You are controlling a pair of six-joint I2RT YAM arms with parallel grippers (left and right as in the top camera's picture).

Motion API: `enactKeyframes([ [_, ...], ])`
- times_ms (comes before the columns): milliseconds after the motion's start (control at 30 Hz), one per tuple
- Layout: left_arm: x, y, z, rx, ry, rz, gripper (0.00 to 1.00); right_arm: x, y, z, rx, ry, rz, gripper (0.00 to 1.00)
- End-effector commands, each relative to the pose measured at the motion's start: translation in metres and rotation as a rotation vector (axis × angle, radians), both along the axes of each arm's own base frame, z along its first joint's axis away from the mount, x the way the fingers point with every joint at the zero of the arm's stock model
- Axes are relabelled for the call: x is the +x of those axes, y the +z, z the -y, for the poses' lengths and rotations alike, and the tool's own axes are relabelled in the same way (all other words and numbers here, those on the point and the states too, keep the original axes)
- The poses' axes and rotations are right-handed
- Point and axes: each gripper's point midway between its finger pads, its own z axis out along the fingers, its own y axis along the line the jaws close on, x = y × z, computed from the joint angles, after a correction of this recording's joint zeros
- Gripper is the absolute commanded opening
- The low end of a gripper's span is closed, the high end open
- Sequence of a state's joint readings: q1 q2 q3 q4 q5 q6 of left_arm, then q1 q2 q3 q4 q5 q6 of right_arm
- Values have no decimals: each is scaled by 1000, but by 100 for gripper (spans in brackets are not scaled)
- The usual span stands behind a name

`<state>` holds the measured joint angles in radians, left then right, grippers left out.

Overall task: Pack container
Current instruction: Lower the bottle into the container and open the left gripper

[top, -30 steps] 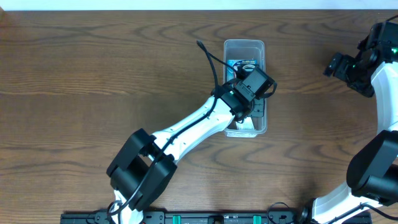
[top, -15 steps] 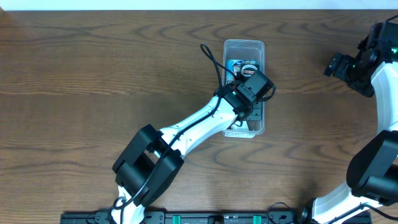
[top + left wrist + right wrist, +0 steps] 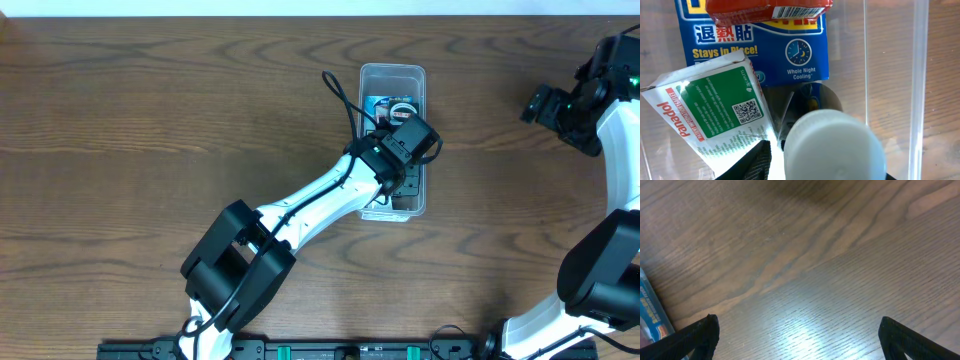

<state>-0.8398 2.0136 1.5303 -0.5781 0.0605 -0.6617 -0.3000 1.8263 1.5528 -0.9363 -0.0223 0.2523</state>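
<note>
The clear plastic container (image 3: 392,72) stands upright in the table's middle, long side running away from me. My left gripper (image 3: 405,150) reaches down into its near half and is partly open at a white round-topped bottle (image 3: 835,145). Inside the container (image 3: 920,75) lie a blue cooling-patch packet (image 3: 765,55), a red packet (image 3: 765,7) on top of it, and a white and green box (image 3: 715,105). My right gripper (image 3: 540,103) is open and empty above bare table at the far right, well away from the container; its fingers (image 3: 800,335) frame only wood.
The dark wooden table (image 3: 150,130) surrounds the container. A black cable (image 3: 340,100) loops off the left wrist beside the container's left wall. A blue packet edge (image 3: 650,310) shows at the left border of the right wrist view.
My left gripper shifted slightly within the container a second ago and has since held still. The right arm has not moved.
</note>
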Motion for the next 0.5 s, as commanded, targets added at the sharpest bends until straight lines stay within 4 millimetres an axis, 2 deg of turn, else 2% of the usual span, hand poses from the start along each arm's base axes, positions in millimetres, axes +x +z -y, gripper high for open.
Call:
enactKeyframes([
  [0, 3, 10, -1, -11, 7, 18, 46, -1, -2, 1, -4, -8, -6, 99],
  [200, 4, 18, 2, -23, -16, 37, 47, -1, -2, 1, -4, -8, -6, 99],
  [467, 0, 33, 15, -100, -61, 36, 47, -1, -2, 1, -4, -8, -6, 99],
])
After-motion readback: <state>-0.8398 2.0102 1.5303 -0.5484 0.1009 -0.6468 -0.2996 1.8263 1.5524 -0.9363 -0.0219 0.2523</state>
